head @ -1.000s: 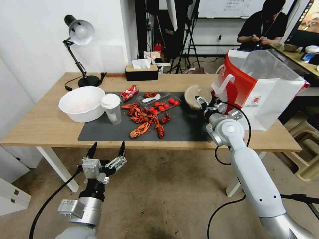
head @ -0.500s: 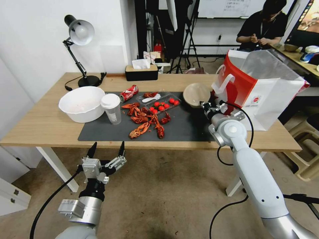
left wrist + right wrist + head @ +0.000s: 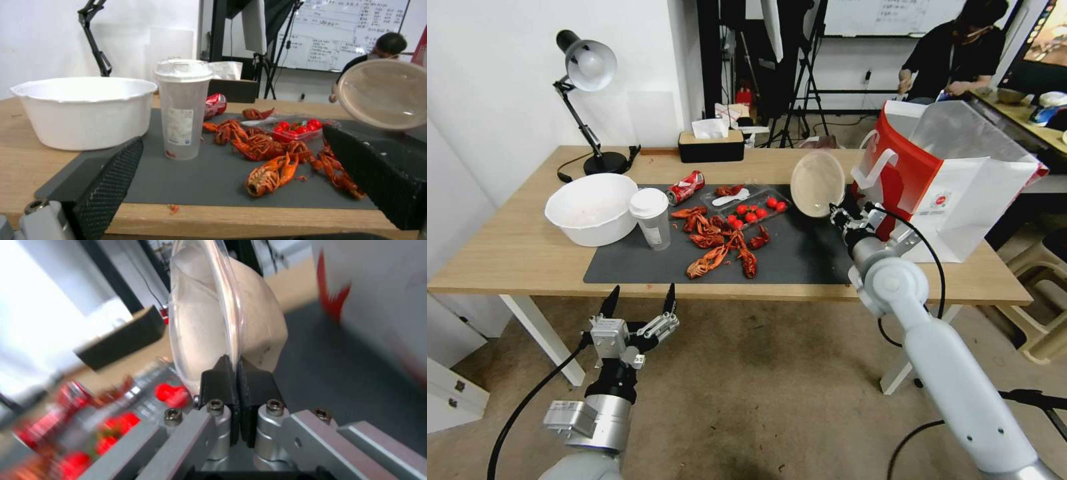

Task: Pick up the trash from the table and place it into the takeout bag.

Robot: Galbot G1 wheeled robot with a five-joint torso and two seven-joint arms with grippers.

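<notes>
The head view looks forward and down from above the near edge of the table (image 3: 527,253), taking in the whole mat (image 3: 800,260) and the bag (image 3: 960,193) at the right end. The left wrist view looks level across the near edge from just above tabletop height, close to the mat (image 3: 200,180), and shares the bowl (image 3: 382,93) with the other two views. The right wrist view sits very close behind the bowl (image 3: 209,316), facing along the mat toward the far edge.
</notes>
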